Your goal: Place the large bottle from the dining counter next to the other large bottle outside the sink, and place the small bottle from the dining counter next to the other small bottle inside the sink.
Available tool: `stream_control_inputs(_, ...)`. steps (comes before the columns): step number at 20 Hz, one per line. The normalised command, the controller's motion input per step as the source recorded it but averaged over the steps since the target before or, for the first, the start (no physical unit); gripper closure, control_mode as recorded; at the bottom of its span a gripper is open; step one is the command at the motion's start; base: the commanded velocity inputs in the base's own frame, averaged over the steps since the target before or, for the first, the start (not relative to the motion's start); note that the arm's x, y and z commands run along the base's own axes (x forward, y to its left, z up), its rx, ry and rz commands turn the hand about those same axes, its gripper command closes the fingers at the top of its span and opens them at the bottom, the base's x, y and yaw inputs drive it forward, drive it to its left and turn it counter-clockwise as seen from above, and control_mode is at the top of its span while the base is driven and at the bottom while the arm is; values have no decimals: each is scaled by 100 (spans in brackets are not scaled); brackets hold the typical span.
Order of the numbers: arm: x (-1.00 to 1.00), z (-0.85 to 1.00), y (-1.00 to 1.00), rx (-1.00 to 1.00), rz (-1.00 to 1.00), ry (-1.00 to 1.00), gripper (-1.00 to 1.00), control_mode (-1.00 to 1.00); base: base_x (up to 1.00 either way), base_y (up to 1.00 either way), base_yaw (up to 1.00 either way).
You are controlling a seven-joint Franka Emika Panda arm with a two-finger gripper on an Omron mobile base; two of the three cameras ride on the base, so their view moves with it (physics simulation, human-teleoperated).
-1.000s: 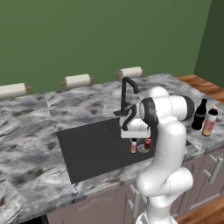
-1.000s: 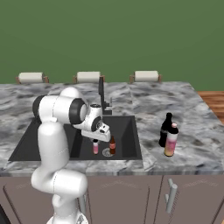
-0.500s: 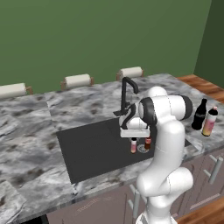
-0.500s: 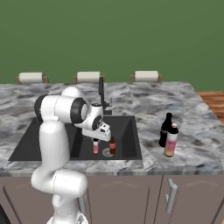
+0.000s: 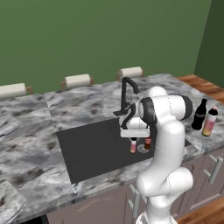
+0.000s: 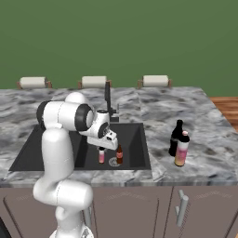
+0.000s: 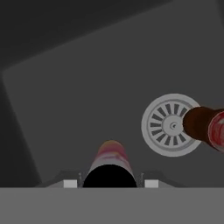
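Down on the sink (image 5: 92, 148) floor the small bottle (image 5: 133, 146) stood upright, near the other small bottle (image 5: 148, 143) by the drain (image 7: 171, 124) (placement looked right). Fingers straddled its top; whether pinching or letting go, could not tell. On the table (image 6: 204, 139) the large bottle (image 6: 181, 148) stood just beside the other large bottle (image 6: 175, 137).

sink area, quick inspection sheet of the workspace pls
surface: marble counter, black sink with faucet.
job's things: small pink bottle upright in the sink beside the small dark bottle, by the drain; tall pink bottle next to the cola bottle on the counter.
clutter: nothing seen.
end effector: straddles the pink bottle's top; grip unclear.
cables: nothing seen.
surroundings: green wall, three chair backs.
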Motion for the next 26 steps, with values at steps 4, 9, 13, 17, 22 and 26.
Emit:
stream_control_inputs(4, 0, 1, 0, 0, 0, -2, -100, -100, 0, 0, 0)
stream_control_inputs(9, 2, 40, 0, 0, 0, -1, -100, -100, 0, 0, 0)
stream_control_inputs(13, 4, 61, 2, 0, 0, -2, -100, -100, 0, 0, 0)
stream_control_inputs(17, 10, 55, 11, 0, 0, -4, -100, -100, 0, 0, 0)
stream_control_inputs(22, 28, 39, 32, 0, 0, -5, -100, -100, 0, 0, 0)
stream_control_inputs(26, 29, 37, 45, 0, 0, -6, -100, -100, 0, 0, 0)
